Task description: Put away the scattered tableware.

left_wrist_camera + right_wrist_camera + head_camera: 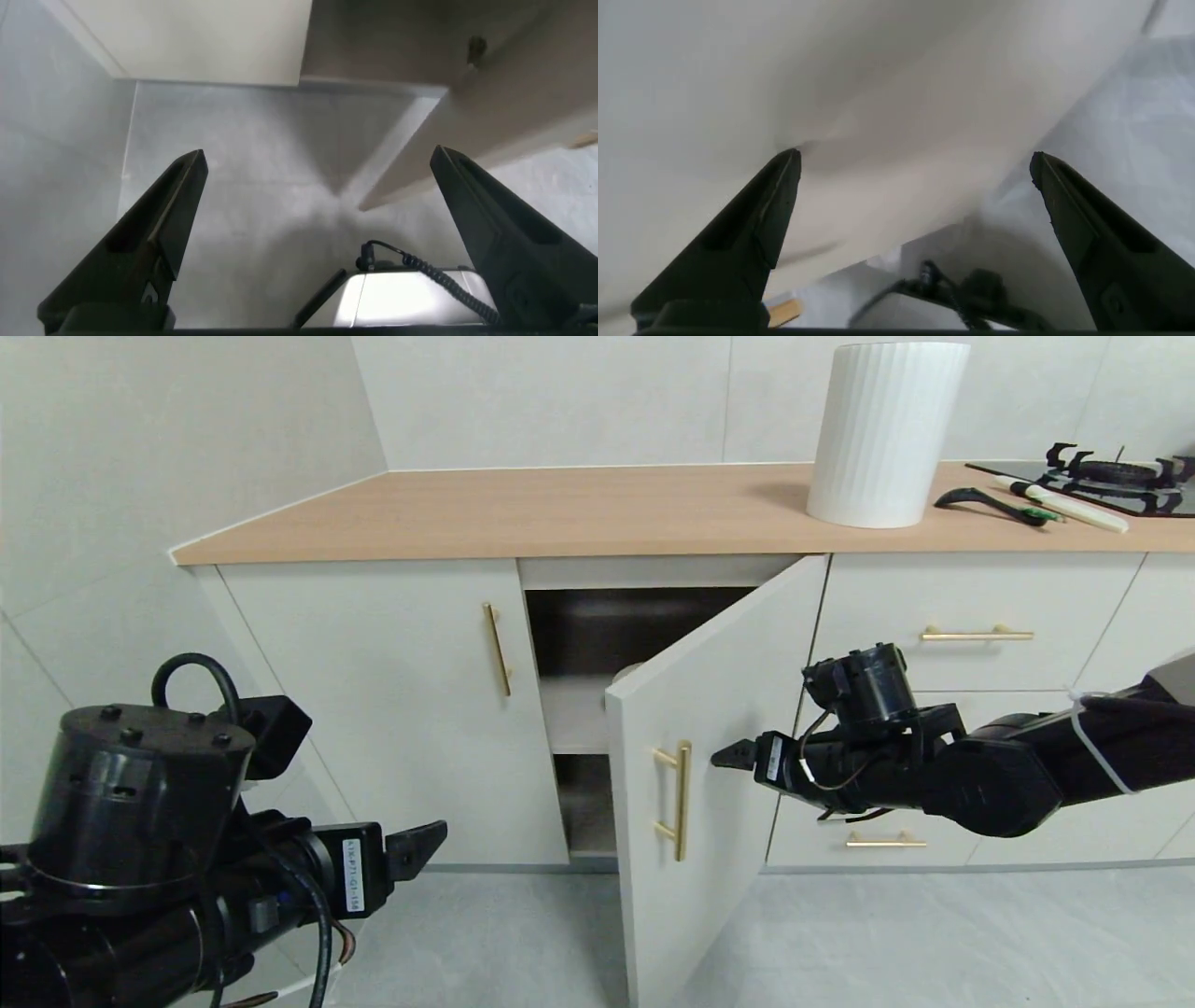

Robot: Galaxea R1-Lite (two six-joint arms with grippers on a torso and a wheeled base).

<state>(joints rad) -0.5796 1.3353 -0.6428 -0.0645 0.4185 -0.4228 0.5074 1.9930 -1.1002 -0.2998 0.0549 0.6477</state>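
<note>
Far left, the left pincer [420,845] [318,163] hangs low over the grey floor [280,215], fingers spread wide with nothing between them. Moving right, the cupboard [597,644] stands open, a pale shelf [574,714] inside, and its door [709,709] is swung out toward us. The right pincer [733,754] [915,163] sits just beside the door's gold handle [679,800], fingers apart and empty, pointing at the door face. Up on the desk [523,509] there's a ribbed white container [887,429]. Then the tableware: a black utensil [990,504] and a white utensil [1074,511], side by side, next to the hob [1120,476].
</note>
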